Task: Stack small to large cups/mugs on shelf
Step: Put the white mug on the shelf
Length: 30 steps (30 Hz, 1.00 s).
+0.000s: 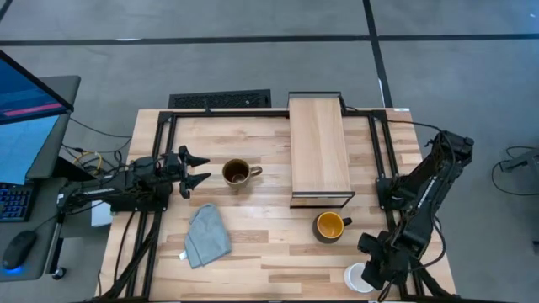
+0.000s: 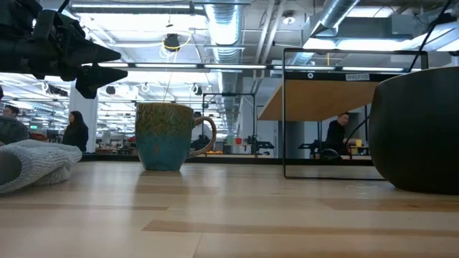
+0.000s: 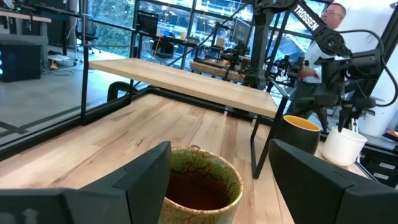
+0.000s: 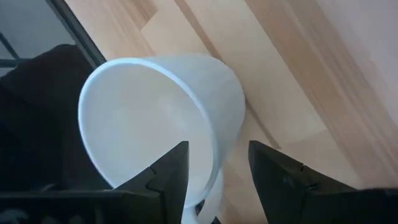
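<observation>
The small white mug (image 4: 161, 118) stands upright near the table's near right corner. My right gripper (image 4: 217, 152) hangs over it, slanting down and open: one finger (image 4: 171, 171) is above the mug's mouth, and the other (image 4: 280, 180) is outside its wall. The dark mug (image 1: 330, 225) with the yellow inside stands near the shelf's (image 1: 320, 151) near end. The olive-brown mug (image 1: 237, 173) stands left of the shelf. My left gripper (image 1: 202, 168) is level and open, just left of that mug and clear of it.
A grey cloth (image 1: 206, 236) lies crumpled on the table's near left part. The shelf's dark frame legs (image 2: 285, 115) stand on the tabletop. Bare wood lies between the olive-brown mug and the dark mug. People show in the room beyond the table.
</observation>
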Available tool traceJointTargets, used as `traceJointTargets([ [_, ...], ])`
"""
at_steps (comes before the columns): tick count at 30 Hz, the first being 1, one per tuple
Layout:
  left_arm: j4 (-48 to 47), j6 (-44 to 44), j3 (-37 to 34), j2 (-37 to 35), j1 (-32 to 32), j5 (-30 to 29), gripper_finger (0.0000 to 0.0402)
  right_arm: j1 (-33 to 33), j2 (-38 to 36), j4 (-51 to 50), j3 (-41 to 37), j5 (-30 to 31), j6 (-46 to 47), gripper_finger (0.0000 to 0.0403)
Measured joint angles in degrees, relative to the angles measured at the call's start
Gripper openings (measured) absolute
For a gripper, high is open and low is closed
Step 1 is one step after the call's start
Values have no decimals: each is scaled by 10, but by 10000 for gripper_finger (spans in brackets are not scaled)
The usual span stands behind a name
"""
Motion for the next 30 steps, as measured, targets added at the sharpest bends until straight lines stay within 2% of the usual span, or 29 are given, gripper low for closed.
traceJointTargets([
  [15, 0, 0, 0, 0, 0, 0, 261, -1, 18, 6, 0, 1, -12, 131],
  [25, 0, 0, 0, 0, 0, 0, 261, -1, 18, 7, 0, 1, -11, 107],
  [30, 0, 0, 0, 0, 0, 0, 261, -1, 18, 7, 0, 3, -13, 81],
])
